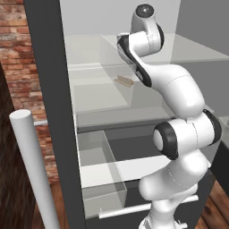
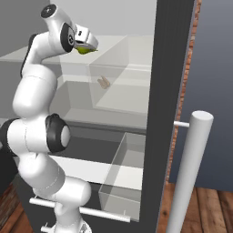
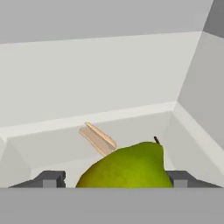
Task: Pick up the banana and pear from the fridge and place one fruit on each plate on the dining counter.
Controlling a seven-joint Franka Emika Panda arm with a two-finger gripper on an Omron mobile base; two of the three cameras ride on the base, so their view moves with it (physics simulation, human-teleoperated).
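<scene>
The pear (image 3: 127, 168), yellow-green with a short dark stem, sits between my gripper's (image 3: 118, 179) two dark fingertips (image 3: 52, 179) inside the fridge (image 2: 168, 91). The right tip meets the fruit and a narrow gap remains at the left tip, so the jaws stand open around it. From the right base view the pear (image 2: 83, 49) peeks out under the gripper (image 2: 86, 47) at the upper shelf. The banana, the plates and the dining counter are out of view.
A pale tan, flat piece (image 3: 98, 138) lies on the shelf behind the pear (image 1: 124, 81). Below are a clear bin (image 2: 123, 173) and a drawer with a silver bar (image 2: 91, 211). The fridge's long silver handle (image 1: 31, 170) stands close by.
</scene>
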